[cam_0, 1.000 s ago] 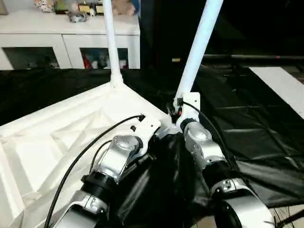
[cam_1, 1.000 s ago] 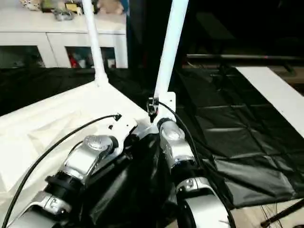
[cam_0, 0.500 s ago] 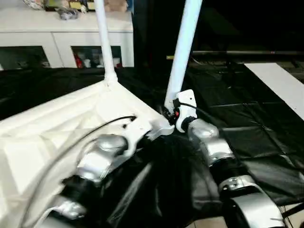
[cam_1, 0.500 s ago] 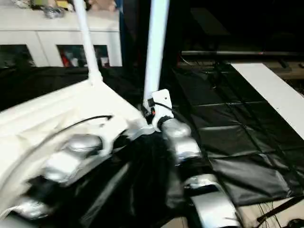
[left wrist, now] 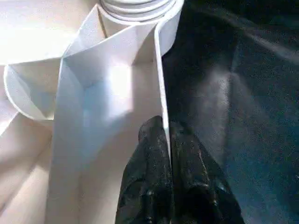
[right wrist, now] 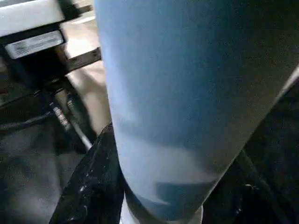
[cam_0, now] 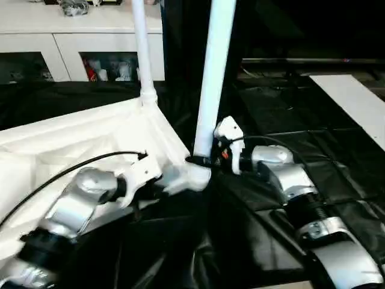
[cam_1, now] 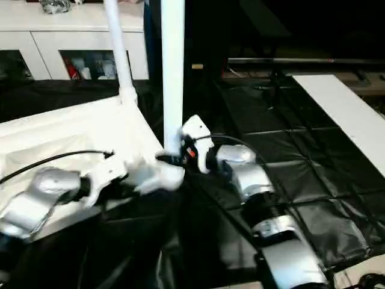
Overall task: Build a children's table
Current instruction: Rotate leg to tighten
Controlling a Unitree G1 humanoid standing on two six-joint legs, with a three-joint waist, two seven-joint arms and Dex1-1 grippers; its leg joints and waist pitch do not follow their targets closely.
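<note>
We now see the long white tapered tube leg (cam_0: 212,84) upright, no longer leaning, our right gripper (cam_0: 202,160) clasping its base, left gripper (left wrist: 167,140) pinching the white ribbed plastic tabletop's (cam_0: 78,141) rim.

No legible text anywhere; a white label (right wrist: 33,44) on the black housing, print too blurred.
</note>
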